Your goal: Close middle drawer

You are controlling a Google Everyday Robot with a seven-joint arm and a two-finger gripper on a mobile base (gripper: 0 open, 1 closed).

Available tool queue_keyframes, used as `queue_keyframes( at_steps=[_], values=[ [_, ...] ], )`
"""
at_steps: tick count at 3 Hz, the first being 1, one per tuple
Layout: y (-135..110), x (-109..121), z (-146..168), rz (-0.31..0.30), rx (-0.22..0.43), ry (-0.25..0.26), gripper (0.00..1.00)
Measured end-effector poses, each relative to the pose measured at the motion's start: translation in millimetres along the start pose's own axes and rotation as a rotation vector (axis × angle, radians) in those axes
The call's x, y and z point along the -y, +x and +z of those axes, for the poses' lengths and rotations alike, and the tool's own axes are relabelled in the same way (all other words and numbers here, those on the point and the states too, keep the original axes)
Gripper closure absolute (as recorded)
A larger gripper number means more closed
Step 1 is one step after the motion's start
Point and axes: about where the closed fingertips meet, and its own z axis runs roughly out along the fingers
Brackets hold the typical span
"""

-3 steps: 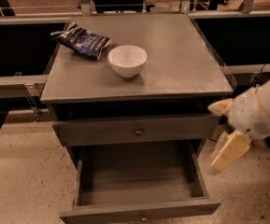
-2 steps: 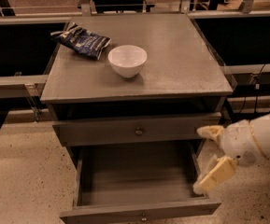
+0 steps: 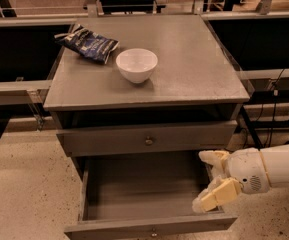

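Jaws are standing well apart on my gripper (image 3: 212, 178), gripping nothing: one cream finger is pointing left near the back right corner of the open drawer, and the other is angling down toward its front right corner. I am hanging at the lower right of the view, my white arm (image 3: 279, 166) reaching in from the right edge, and my fingertips are lying over the right side wall of the middle drawer (image 3: 149, 194). Whether I am touching that wall I cannot tell. The middle drawer is sitting pulled far out of the grey cabinet (image 3: 194, 69), its board floor showing, its low front panel carrying a tiny metal knob (image 3: 154, 232) at the centre. Above it the upper drawer (image 3: 109, 141) with the brass knob (image 3: 149, 140) is sitting pushed in or nearly so. On the cabinet top a white bowl (image 3: 136, 64) is standing, with a dark blue snack bag (image 3: 89, 43) lying just beside it toward the back left.
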Motion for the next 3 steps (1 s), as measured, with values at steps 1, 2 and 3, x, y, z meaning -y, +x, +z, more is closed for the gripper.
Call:
queue_keyframes(
  at_steps=[1,2,3],
  values=[
    [0,0,0,-0.002,-0.002,0.0,0.0],
    [8,-4,19,-0.023,0.06,-0.028,0.0],
    [44,-19,80,-0.051,0.204,-0.089,0.0]
  ],
)
